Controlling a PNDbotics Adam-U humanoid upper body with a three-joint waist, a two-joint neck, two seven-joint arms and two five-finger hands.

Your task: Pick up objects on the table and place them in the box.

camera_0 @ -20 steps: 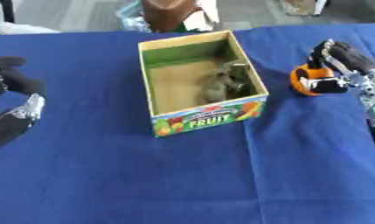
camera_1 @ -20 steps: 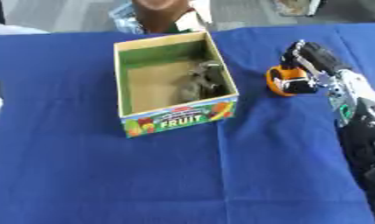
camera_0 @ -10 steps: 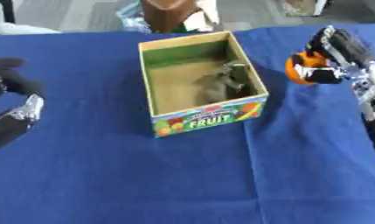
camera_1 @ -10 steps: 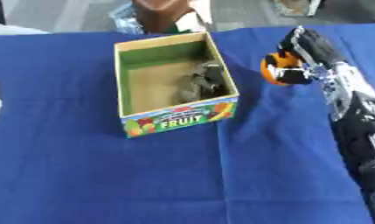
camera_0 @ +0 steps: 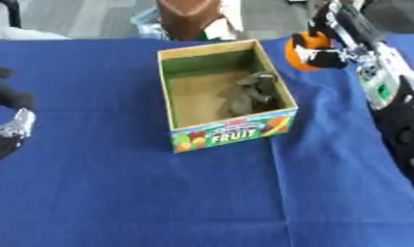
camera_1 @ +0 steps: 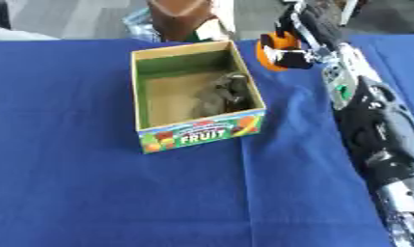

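I see the right robot hand (camera_0: 328, 46) raised over the far right part of the desk (camera_0: 117, 193), its fingers curled round an orange object (camera_0: 301, 48) with a dark patch on it. The object is clear of the blue cloth and sits just beside the box's far right corner, a little outside the rim and not over the opening. The right arm runs down the right edge of both views, black with silver segments.

The box (camera_1: 197, 130) stands upright near the middle of the desk, open at the top, green inside its walls with a tan floor, and the front face reads FRUIT with printed fruit pictures. Inside, against the right wall, lies a grey-brown item (camera_0: 252, 91); I cannot make out what it is.

The left robot hand (camera_0: 9, 120) shows at the left edge of the left eye view only, black with a silver band, raised well above the desk and well apart from the box. I cannot tell how its fingers are set.

A brown thing (camera_0: 189, 17) shows beyond the desk's far edge, behind the box.
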